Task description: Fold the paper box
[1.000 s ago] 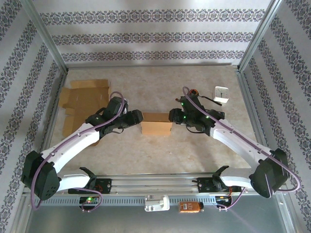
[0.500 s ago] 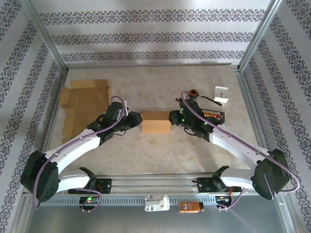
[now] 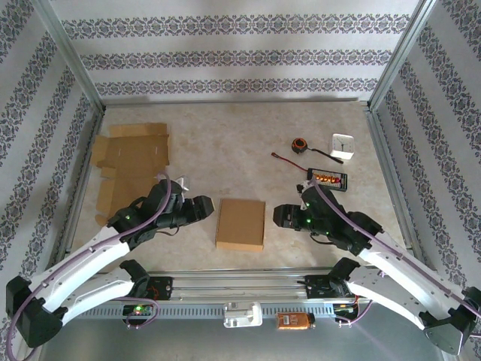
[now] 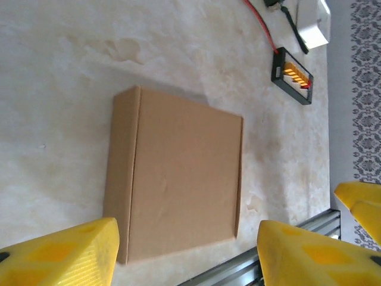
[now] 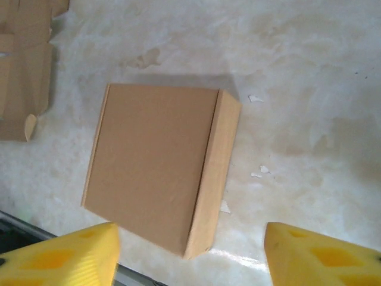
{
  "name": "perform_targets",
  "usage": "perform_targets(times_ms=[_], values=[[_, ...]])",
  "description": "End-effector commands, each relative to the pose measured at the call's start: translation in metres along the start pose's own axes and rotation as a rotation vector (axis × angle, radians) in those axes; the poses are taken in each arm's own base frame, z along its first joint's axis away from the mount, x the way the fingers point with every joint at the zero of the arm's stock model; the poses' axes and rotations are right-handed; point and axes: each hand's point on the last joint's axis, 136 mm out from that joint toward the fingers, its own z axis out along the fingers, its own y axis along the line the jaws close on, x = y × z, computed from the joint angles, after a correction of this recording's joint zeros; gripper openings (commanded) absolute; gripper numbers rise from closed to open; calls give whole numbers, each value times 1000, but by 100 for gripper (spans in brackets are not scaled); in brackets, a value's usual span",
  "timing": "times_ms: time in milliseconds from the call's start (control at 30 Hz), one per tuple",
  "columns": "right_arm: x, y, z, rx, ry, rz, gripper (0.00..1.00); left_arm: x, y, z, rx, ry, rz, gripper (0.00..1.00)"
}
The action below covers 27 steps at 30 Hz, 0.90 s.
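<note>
paper box [image 3: 240, 223]: plain brown
worktop [image 3: 225, 128]: mottled beige
pincer fingers [image 4: 65, 247]: yellow
walls [image 3: 225, 53]: white, purple floral stripes

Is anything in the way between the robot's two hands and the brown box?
No, nothing visible. The left gripper and right gripper sit open on either side of the paper box, apart from it, with just table surface in each gap.

One closed box [image 3: 240, 223]; one white clock [image 3: 343, 145]; one black board [image 3: 326, 179]; one ring [image 3: 299, 144].

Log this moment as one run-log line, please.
box: closed, lying flat, ungripped | left gripper: open, left of box, apart | right gripper: open, right of box, apart
</note>
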Motion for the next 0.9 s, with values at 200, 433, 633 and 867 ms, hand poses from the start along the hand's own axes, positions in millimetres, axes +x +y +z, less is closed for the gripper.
perform_targets(times_ms=[200, 433, 633, 867], values=[[47, -15, 63, -18, 242, 190, 67, 48, 46, 75, -190, 247, 11, 71], [53, 7, 98, -75, 287, 216, 49, 60, 24, 109, -68, 325, -15, 63], [32, 10, 127, -23, 236, 197, 36, 51, 28, 130, -98, 311, -32, 45], [-43, 0, 182, 104, 149, 147, 34, -20, 37, 179, -80, 161, -129, 41]])
